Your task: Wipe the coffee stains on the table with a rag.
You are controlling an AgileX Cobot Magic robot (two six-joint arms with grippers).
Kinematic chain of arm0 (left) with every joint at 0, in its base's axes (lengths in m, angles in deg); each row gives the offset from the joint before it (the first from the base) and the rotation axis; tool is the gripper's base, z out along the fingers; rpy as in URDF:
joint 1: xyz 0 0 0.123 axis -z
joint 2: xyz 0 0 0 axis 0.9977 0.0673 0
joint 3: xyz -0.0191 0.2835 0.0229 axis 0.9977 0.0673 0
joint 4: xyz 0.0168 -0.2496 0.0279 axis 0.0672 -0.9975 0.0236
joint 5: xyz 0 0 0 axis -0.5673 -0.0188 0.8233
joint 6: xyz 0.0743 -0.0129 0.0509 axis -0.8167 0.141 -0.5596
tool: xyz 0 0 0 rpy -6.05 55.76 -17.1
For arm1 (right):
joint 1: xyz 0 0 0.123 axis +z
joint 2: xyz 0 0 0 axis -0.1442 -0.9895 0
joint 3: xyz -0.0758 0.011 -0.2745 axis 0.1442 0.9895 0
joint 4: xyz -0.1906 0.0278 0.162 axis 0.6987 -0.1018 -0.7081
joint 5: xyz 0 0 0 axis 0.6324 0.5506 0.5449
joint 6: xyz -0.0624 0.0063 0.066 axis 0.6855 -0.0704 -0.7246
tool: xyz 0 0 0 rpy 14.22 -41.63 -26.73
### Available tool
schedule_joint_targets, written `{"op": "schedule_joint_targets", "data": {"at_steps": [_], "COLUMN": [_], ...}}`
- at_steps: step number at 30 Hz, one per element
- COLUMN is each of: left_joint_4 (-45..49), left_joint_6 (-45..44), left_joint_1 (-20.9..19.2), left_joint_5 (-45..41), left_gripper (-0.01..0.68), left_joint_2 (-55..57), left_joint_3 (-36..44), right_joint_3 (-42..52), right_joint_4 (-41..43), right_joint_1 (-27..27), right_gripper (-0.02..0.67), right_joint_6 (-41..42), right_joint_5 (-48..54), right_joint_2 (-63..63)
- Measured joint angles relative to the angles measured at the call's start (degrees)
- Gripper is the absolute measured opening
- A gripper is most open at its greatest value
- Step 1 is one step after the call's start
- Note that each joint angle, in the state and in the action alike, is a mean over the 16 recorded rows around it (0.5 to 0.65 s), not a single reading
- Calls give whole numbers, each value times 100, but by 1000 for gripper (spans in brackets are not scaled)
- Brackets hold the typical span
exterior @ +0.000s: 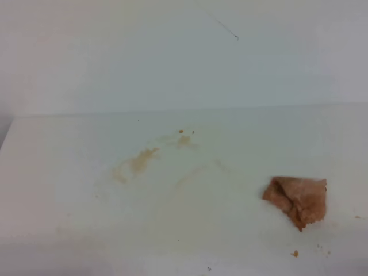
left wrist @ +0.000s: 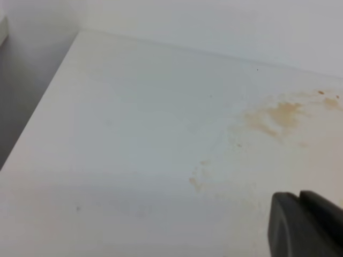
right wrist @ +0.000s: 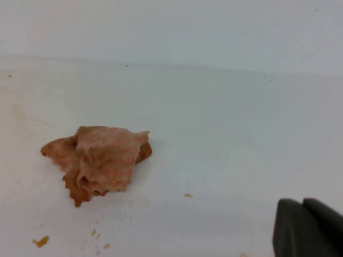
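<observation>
Right end effector (right wrist: 308, 227) closed, empty, near rag (right wrist: 99, 160); left's opening unclear, facing coffee stains (left wrist: 278, 116).

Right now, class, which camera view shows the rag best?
The right wrist view: the rag lies close and large, its wrinkles and ragged edges clear on the table. The exterior high view shows it smaller, lower right, apart from the coffee stains. The left wrist view misses it.

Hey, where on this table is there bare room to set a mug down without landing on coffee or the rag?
The table is bare along its left side, left of the coffee stains. A cleaner strip lies behind the rag, toward the wall. Avoid the smeared middle and the crumbs in front of the rag.
</observation>
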Motion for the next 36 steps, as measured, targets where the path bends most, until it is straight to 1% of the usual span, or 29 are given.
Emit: {"op": "schedule_joint_targets", "data": {"at_steps": [36], "left_joint_4": [0], "left_joint_6": [0], "left_joint_1": [0], "left_joint_5": [5], "left_gripper": [1], "left_joint_2": [-9], "left_joint_3": [14], "right_joint_3": [11], "right_joint_4": [1], "right_joint_1": [-1], "right_gripper": [-3], "right_joint_6": [2], "right_joint_5": [7], "right_joint_2": [-15]}}
